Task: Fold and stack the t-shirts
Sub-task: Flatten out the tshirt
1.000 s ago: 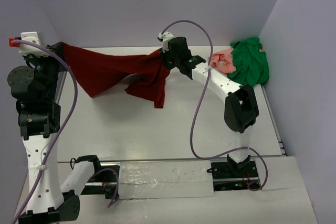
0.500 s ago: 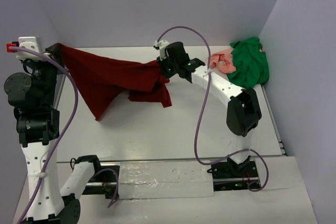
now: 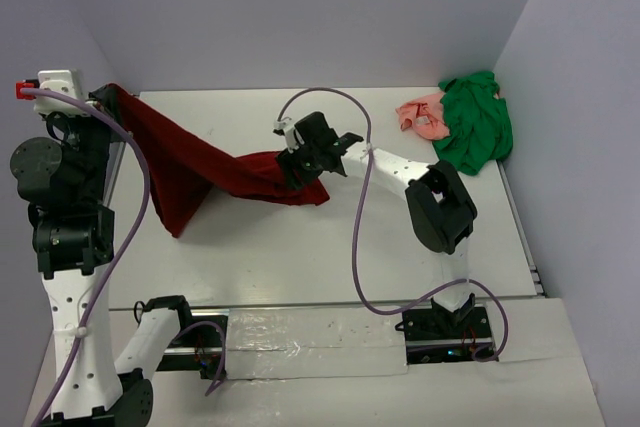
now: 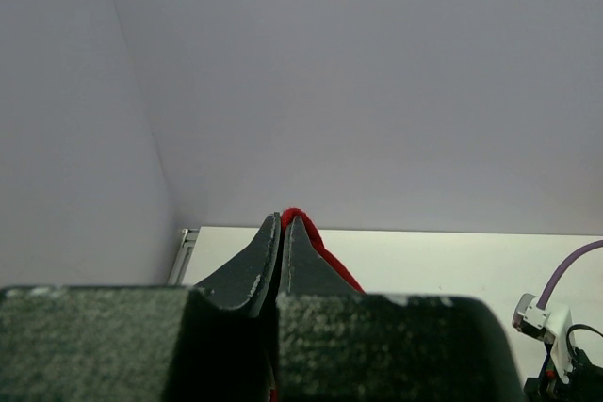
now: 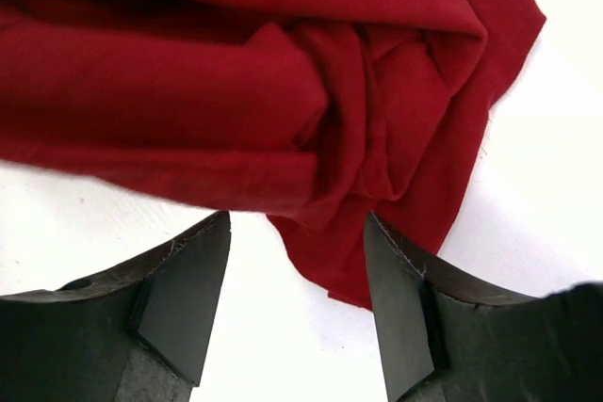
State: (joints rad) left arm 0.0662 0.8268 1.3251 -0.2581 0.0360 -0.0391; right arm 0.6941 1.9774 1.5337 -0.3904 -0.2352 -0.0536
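Note:
The maroon t-shirt [image 3: 190, 162] slopes from the far left corner down to a bunched end lying on the table near the middle. My left gripper [image 3: 104, 96] holds its upper corner high; in the left wrist view the left gripper [image 4: 281, 222] is shut on a red fold [image 4: 318, 248]. My right gripper [image 3: 293, 168] sits low over the bunched end. In the right wrist view the right gripper [image 5: 296, 225] is open, the crumpled maroon t-shirt [image 5: 236, 72] lying just beyond its fingertips [image 5: 193, 289], ungripped. The green t-shirt [image 3: 478, 125] and the salmon-pink t-shirt [image 3: 424, 116] lie heaped at the far right.
Walls close in the white table [image 3: 330, 247] at the back and on both sides. A purple cable [image 3: 362, 237] loops off the right arm over the table's middle. A taped rail [image 3: 300, 332] with the arm bases runs along the near edge.
The right gripper has come down and toward the near left, then opened and let go of the maroon t-shirt, whose right end now rests on the table. The left gripper still holds its corner up.

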